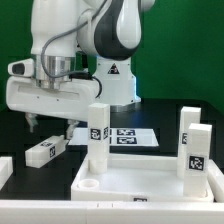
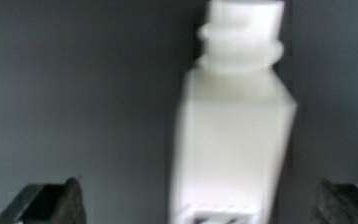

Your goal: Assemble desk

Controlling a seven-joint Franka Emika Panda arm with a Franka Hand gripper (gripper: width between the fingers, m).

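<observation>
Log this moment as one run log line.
end effector: open, straddling lying leg, not gripping | tabletop: three legs upright | marker board: behind tabletop

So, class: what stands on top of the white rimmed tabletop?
On the flat white plastic rimmed tabletop, two white square-section block legs stand upright: one near the middle, another at the exterior view's right. A third behind is partly hidden.

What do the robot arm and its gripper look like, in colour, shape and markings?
The arm is glossy white, with rounded segments and black joint sections; its base carries a small dark triangular mark. The gripper has a boxy white body. In the wrist view, its fingers are dark and squarish. Loose grey and black cables show.
</observation>
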